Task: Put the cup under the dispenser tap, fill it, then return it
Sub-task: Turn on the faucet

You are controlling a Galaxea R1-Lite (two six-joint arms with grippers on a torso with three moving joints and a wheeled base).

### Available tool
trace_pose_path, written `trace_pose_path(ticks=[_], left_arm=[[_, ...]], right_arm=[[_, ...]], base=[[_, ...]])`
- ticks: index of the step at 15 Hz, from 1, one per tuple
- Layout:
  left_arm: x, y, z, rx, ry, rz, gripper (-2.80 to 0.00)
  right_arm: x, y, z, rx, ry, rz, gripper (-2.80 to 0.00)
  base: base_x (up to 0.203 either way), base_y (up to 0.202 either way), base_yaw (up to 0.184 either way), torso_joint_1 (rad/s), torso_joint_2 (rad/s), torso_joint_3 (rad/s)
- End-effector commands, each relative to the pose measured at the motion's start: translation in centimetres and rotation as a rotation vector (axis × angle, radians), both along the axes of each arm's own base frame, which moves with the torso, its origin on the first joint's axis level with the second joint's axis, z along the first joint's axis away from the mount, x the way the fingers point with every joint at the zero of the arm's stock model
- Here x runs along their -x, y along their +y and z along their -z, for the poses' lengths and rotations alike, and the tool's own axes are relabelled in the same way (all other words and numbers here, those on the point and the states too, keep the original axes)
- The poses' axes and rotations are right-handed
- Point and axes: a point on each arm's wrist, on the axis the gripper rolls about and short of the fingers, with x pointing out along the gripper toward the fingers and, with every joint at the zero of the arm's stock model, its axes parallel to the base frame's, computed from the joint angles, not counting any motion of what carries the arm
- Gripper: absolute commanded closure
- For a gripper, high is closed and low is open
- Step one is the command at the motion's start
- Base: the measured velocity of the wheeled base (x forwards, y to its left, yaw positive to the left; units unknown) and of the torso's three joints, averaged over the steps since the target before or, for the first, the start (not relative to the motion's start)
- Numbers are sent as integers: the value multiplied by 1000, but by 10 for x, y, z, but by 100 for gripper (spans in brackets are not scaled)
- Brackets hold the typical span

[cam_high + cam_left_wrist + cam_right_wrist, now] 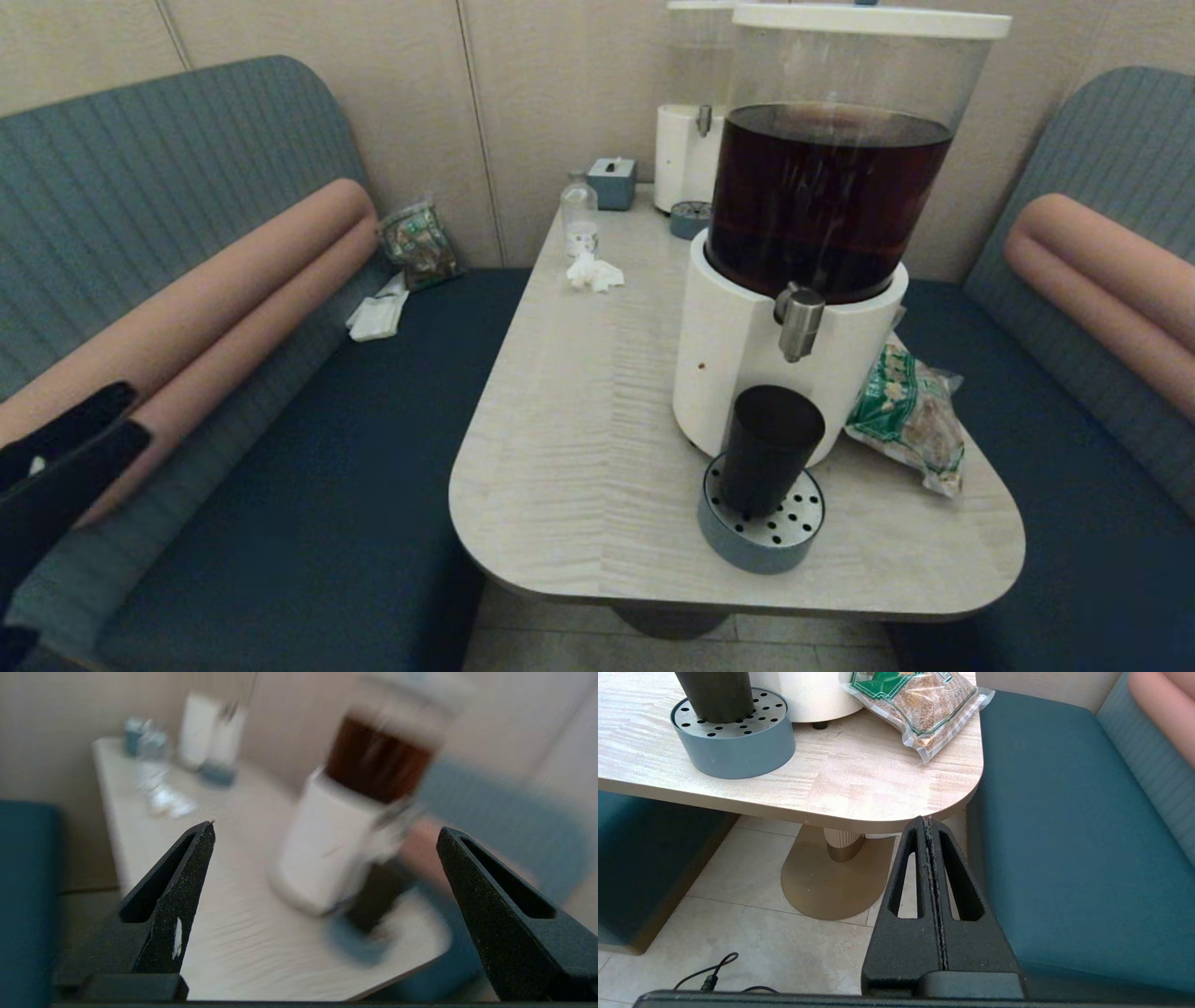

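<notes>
cup: on drip tray under dispenser tap, untouched
handling: likely light thin plastic, slick, may flex; grip mid-wall, gently
left gripper: fingers apart, off table's left
right gripper: fingers together, parked low beside table edge

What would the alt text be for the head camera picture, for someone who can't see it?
A dark cup stands on a round perforated drip tray beneath the steel tap of a dispenser holding brown drink, on a pale table between blue benches. The left gripper hangs open at the far left.
</notes>
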Motion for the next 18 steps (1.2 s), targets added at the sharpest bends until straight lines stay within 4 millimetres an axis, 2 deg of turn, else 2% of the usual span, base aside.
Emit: trace_pose_path(ticks=[1, 4, 6, 8, 10, 12, 15, 18], left_arm=[[55, -6, -11, 105, -121, 50, -280], [98, -10, -9, 198, -111, 109, -280], [118, -6, -9, 291, -50, 158, -280], [118, -5, -7, 319, -29, 137, -280], [111, -5, 21, 172, -50, 34, -280], [110, -5, 53, -57, -92, -115, -280], [102, -1, 98, -300, 63, -358, -280], [98, 3, 113, -340, 210, -557, -280]], right_arm=[[0, 0, 0, 0, 0, -1, 0], [0, 0, 0, 0, 0, -1, 0], [0, 0, 0, 0, 0, -1, 0], [0, 0, 0, 0, 0, -1, 0], [0, 0, 0, 0, 0, -1, 0], [0, 0, 0, 0, 0, -1, 0], [0, 0, 0, 0, 0, -1, 0], [0, 0, 0, 0, 0, -1, 0]], base=[[0, 0, 0, 0, 0, 0], [0, 0, 0, 0, 0, 0], [0, 0, 0, 0, 0, 0], [0, 0, 0, 0, 0, 0], [0, 0, 0, 0, 0, 0], [0, 0, 0, 0, 0, 0], [0, 0, 0, 0, 0, 0], [0, 0, 0, 0, 0, 0]])
